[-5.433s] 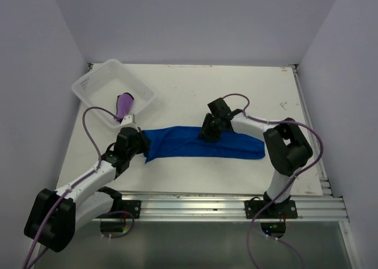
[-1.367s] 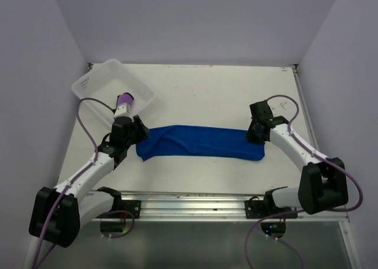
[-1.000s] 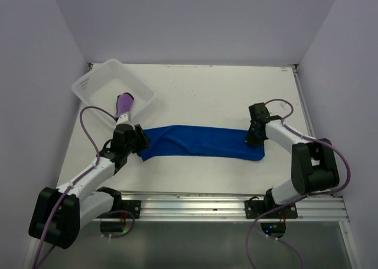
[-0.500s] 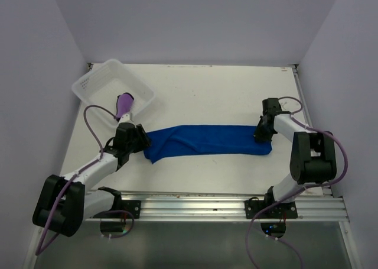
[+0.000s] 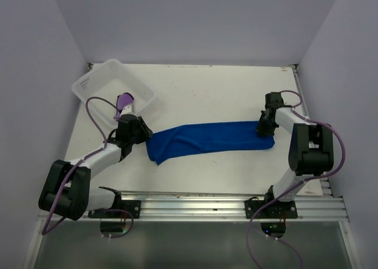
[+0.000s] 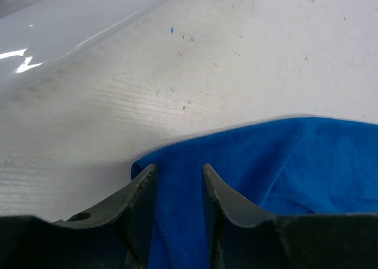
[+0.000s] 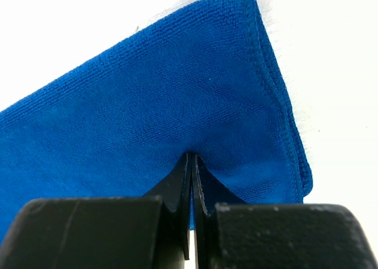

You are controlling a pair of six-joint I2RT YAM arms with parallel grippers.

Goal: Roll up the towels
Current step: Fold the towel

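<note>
The blue towel point(image 5: 209, 138) lies stretched along the tabletop point(image 5: 207, 91), apparently being straightened for rolling. The right tool point(image 7: 191, 162) is clenched on its right end. The left tool point(image 6: 178, 169) straddles the left corner, jaws apart. Next it should pinch there, then roll.

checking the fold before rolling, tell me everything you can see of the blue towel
The blue towel is royal-blue microfibre with a stitched hem, folded into a long narrow band lying flat across the table from left to right. Its left end sits nearer the arms and is slightly bunched. The right pincer is shut, pinching the right end near the hemmed corner. The left pincer has its fingers apart, astride the left corner. No tag shows.
</note>
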